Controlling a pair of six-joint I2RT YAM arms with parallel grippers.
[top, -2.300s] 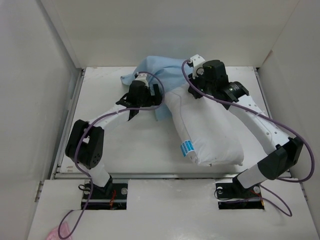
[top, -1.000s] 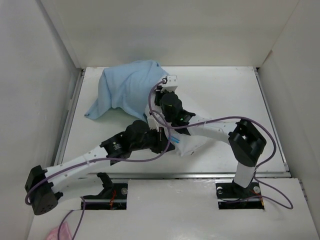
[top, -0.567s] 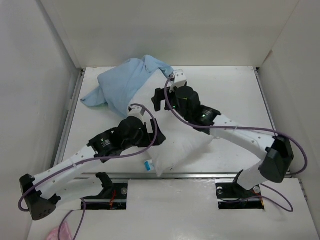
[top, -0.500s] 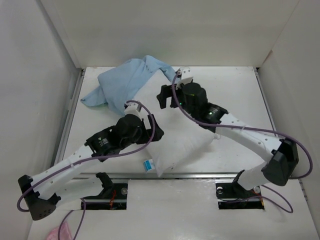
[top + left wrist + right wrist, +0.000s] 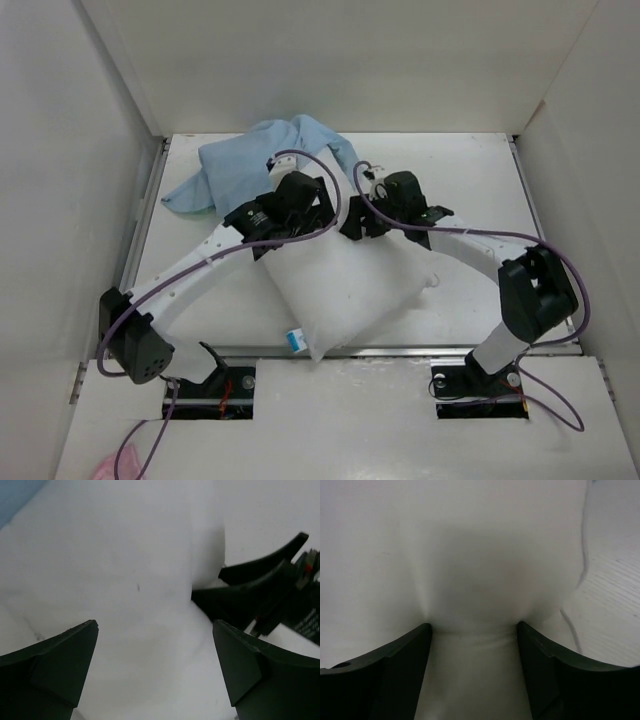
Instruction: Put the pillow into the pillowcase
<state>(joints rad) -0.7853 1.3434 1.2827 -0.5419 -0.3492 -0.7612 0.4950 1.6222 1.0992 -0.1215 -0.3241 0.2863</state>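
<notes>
**Pillow out of its case, far corner showing beyond both hands**

The white tabletop [image 5: 480, 170] is partly covered by both arms. The pillow [image 5: 350, 290], plump, plain and white, lies tilted across the near middle. One corner reaches the front edge, and its far corner shows beyond the hands. The pillowcase [image 5: 240, 165], thin and light blue, sits crumpled at the far left, beside the pillow. Its near side is hidden behind the left arm, and its mouth cannot be made out. The left hand [image 5: 155, 625] hangs over the pillow with its fingers spread wide, holding nothing. The right hand [image 5: 474, 625] presses into the pillow, and a bulge of fabric fills the gap between its fingers. Whether it is squeezing that fabric I cannot tell. A small blue-and-white tag [image 5: 293, 339] shows at the pillow's near-left edge, its print too small to read.
</notes>
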